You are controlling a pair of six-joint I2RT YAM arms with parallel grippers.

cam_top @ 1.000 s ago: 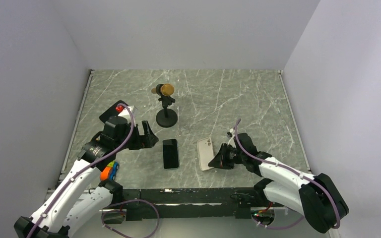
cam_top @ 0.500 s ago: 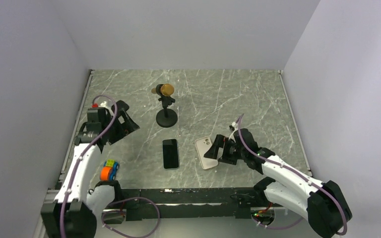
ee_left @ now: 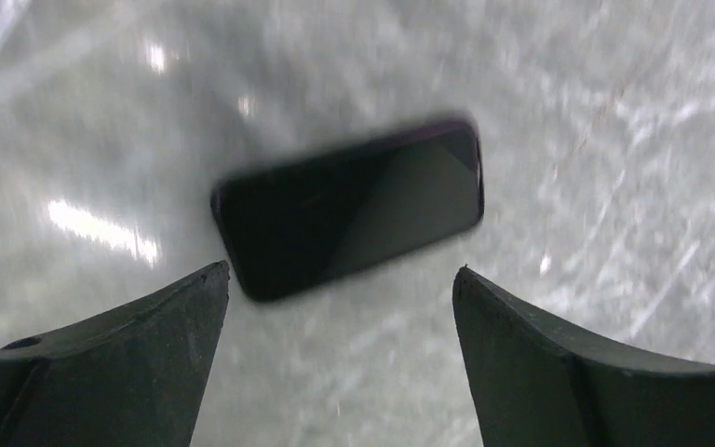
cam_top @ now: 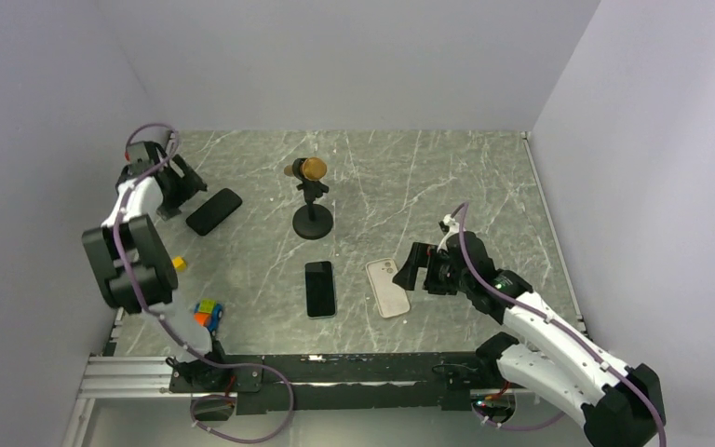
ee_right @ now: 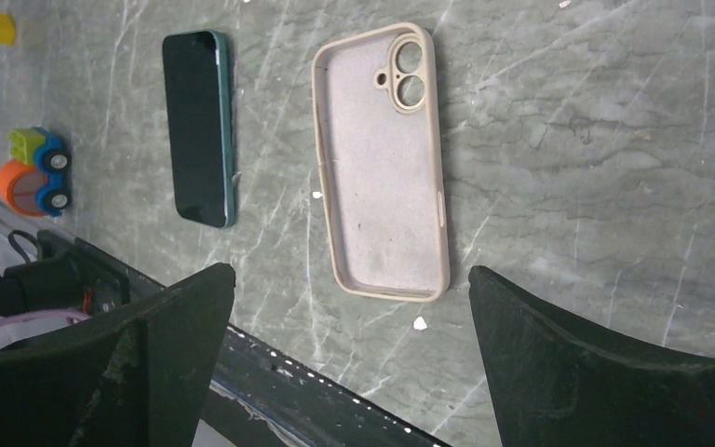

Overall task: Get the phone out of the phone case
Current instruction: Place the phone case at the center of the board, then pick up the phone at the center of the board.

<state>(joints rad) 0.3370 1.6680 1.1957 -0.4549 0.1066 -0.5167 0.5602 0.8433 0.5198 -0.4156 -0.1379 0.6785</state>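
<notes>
The phone (cam_top: 319,289) lies screen up on the marble table, out of its case; its teal edge shows in the right wrist view (ee_right: 198,128). The empty beige phone case (cam_top: 388,288) lies flat, hollow side up, just right of it (ee_right: 384,168). My right gripper (cam_top: 411,272) hovers open above the case's right edge, nothing between its fingers (ee_right: 349,270). My left gripper (cam_top: 184,189) is at the far left back, open (ee_left: 342,268), over bare table.
A black phone-shaped slab (cam_top: 213,211) lies just ahead of the left gripper, blurred in its wrist view (ee_left: 349,209). A microphone on a round stand (cam_top: 312,200) is mid-table. A toy car (cam_top: 208,313) and yellow block (cam_top: 178,264) sit near left.
The right gripper opened, let go of the case and drew back up to the right; the case now lies flat. The left arm swung away to the far left back, where the black slab shows.
</notes>
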